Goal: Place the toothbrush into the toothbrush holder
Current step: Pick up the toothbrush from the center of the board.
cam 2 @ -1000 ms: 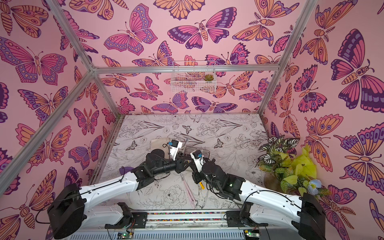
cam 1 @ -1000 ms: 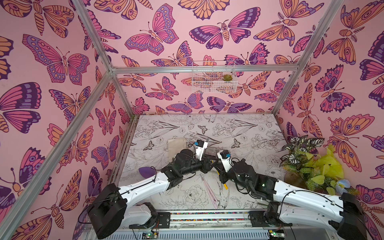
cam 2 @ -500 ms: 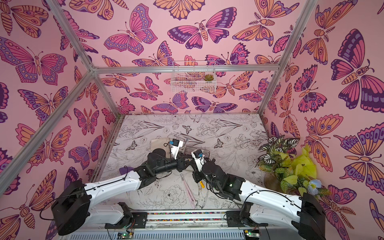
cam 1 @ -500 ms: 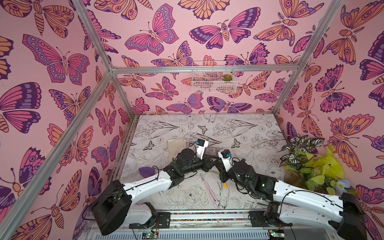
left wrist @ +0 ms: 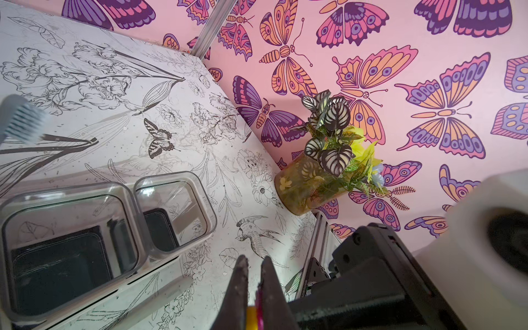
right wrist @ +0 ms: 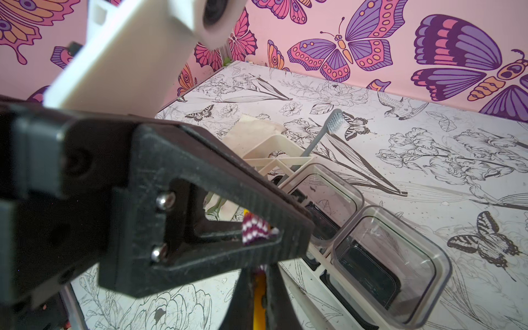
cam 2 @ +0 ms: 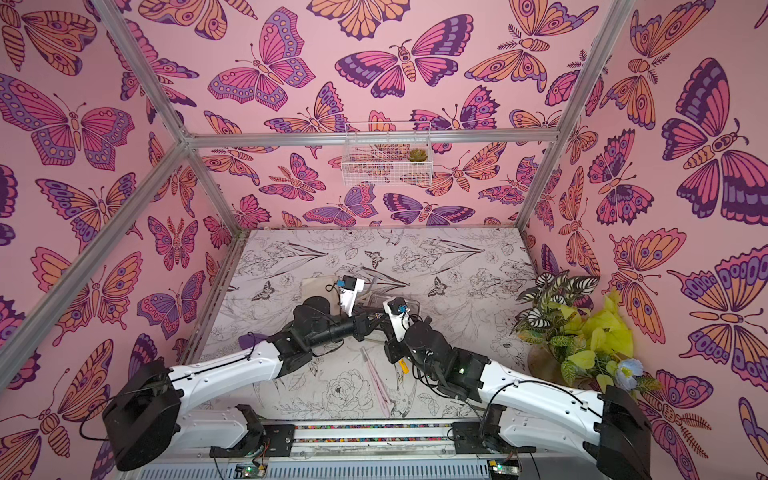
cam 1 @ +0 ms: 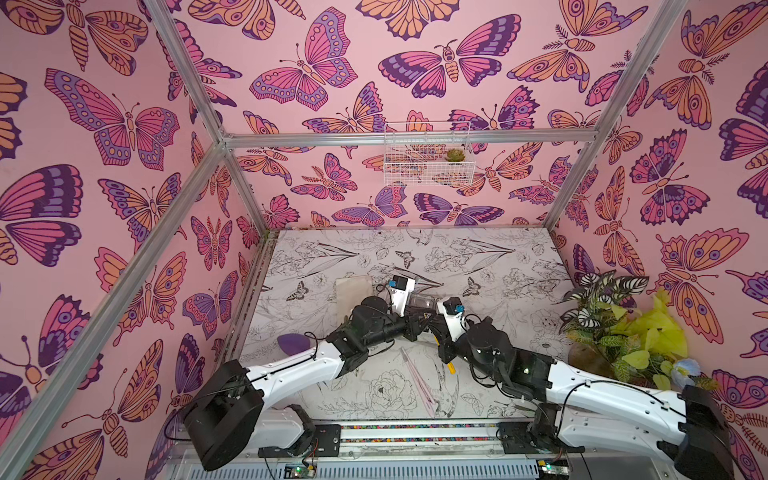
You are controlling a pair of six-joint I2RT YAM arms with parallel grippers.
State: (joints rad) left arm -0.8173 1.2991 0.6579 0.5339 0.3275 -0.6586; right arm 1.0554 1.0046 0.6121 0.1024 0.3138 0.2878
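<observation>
- Top views: left arm point(cam 1: 291, 370) and right arm point(cam 1: 602, 386) both stretch forward and angle inward. Their wrists meet mid-table just before the toothbrush holder point(cam 1: 422, 300). Only the tail of the yellow toothbrush point(cam 1: 451, 368) shows under the right wrist. A pink toothbrush point(cam 1: 415, 382) lies flat on the table point(cam 1: 498, 257).
- Left wrist: left gripper point(left wrist: 254, 258) is clenched on the yellow toothbrush, just beside the holder's two clear cups point(left wrist: 171, 205). A grey toothbrush point(left wrist: 21, 120) head blurs at the frame edge.
- Right wrist: right gripper point(right wrist: 256, 270) pinches the yellow handle, and the left gripper's fingers point(right wrist: 228, 183) clamp its purple-and-white bristle head, outside the holder. This view alone shows the grey toothbrush leaning in the white slotted compartment point(right wrist: 274, 151).
</observation>
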